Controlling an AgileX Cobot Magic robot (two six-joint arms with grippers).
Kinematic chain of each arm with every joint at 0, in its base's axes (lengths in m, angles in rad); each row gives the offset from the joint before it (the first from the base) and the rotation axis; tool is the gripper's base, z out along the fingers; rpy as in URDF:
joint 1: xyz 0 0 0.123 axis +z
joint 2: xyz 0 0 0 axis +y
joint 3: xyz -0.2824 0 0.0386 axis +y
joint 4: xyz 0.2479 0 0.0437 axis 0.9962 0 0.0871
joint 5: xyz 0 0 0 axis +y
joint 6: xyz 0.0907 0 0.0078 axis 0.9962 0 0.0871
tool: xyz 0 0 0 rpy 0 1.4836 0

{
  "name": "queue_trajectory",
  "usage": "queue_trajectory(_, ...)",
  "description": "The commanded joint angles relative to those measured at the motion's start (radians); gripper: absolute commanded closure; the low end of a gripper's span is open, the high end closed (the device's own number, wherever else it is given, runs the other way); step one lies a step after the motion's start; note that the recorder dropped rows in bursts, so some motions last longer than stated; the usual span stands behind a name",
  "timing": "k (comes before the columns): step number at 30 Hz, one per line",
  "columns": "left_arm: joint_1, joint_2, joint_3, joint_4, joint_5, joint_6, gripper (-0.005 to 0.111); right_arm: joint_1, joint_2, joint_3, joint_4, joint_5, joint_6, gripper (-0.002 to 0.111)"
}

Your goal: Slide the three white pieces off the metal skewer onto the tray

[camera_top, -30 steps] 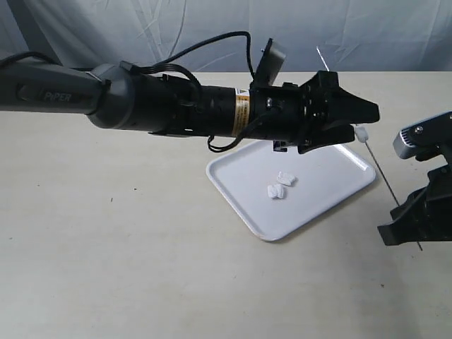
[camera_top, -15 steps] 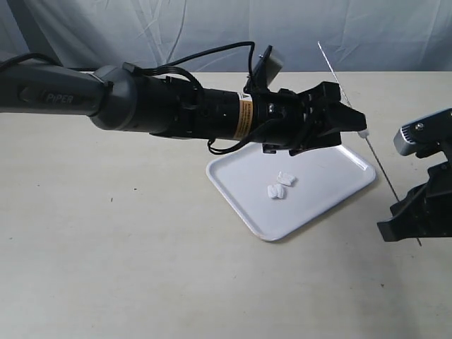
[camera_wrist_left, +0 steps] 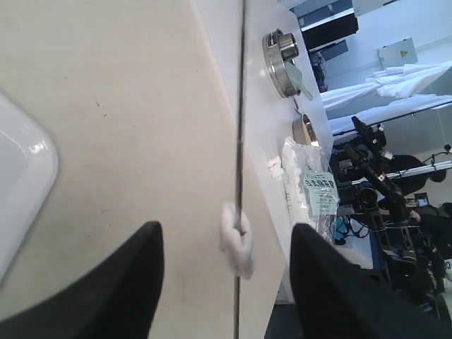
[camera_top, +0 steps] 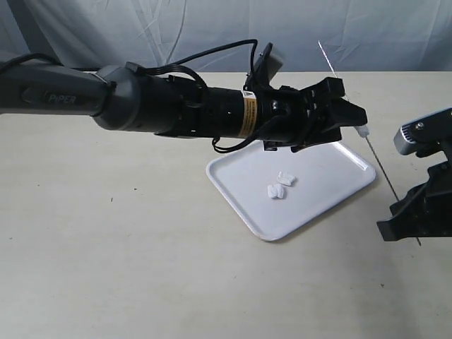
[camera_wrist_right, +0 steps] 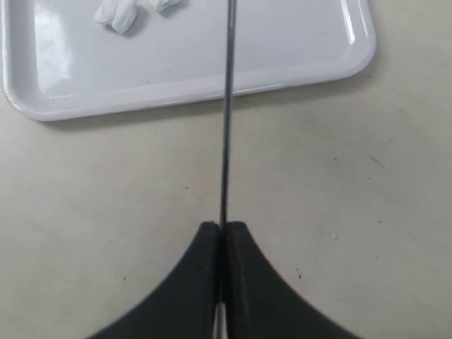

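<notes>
My right gripper [camera_top: 408, 220] [camera_wrist_right: 222, 233] is shut on the lower end of the thin metal skewer [camera_top: 378, 164] [camera_wrist_right: 227, 106], which slants up and away over the table. One white piece [camera_top: 363, 131] [camera_wrist_left: 236, 239] sits on the skewer partway up. My left gripper [camera_top: 355, 120] [camera_wrist_left: 226, 229] reaches across from the left and is open, one finger on each side of that piece without touching it. The white tray [camera_top: 318, 194] [camera_wrist_right: 247, 56] lies under and left of the skewer. Two white pieces [camera_top: 280, 185] [camera_wrist_right: 119, 15] lie together on it.
The left arm's black forearm [camera_top: 212, 113] and cables hang over the tray's far side. The table's right edge runs behind the skewer, with metal fittings [camera_wrist_left: 280, 53] and a plastic bag [camera_wrist_left: 311, 176] beyond it. A blue cloth hangs at the back.
The left gripper has rolled about its wrist and shifted slightly down and left around the piece. The skewer, the piece on it and the right gripper have stayed put.
</notes>
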Motion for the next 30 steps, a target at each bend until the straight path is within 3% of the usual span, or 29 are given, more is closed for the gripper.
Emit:
queue_trajectory(1,-0.029,-0.008,-0.018,-0.023,0.051,0.017,0.055,-0.001,0.001,-0.005,0.000,0.002,0.000,0.109)
queue_trajectory(9,-0.029,-0.008,-0.018,-0.030,0.047,0.025,0.059,-0.001,0.001,-0.005,0.000,0.007,0.000,0.109)
queue_trajectory(17,-0.029,-0.008,-0.018,-0.032,0.042,0.025,0.090,-0.001,0.001,-0.005,0.000,0.007,0.000,0.109)
queue_trajectory(26,-0.029,-0.008,-0.018,-0.045,0.042,0.025,0.107,-0.001,0.001,-0.005,0.000,0.009,0.000,0.109)
queue_trajectory(30,-0.029,-0.008,-0.018,-0.090,0.042,0.030,0.107,-0.001,0.001,-0.005,0.000,0.033,0.000,0.109)
